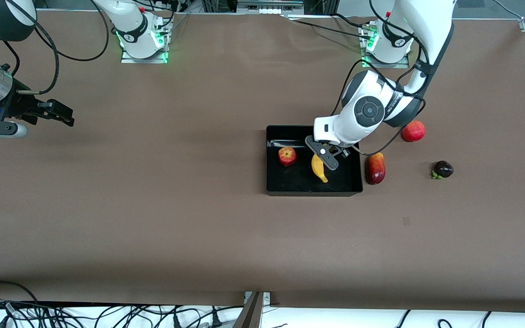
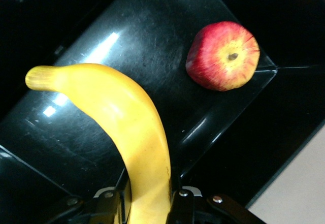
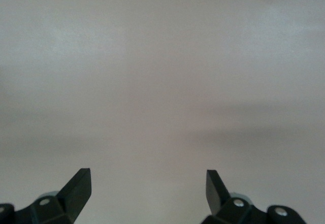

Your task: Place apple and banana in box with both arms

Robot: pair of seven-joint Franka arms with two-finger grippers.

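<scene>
Yellow banana (image 1: 319,168) is pinched in the left tool (image 1: 327,158), over the black box (image 1: 269,159); the apple (image 1: 286,156) lies in the box beside it. Right tool (image 1: 64,114), fingers spread, waits over bare bench (image 1: 176,218).

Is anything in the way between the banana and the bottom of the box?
Nothing visible. The left hand holds the banana over the box, and the apple lies apart from it. The right hand waits.
</scene>
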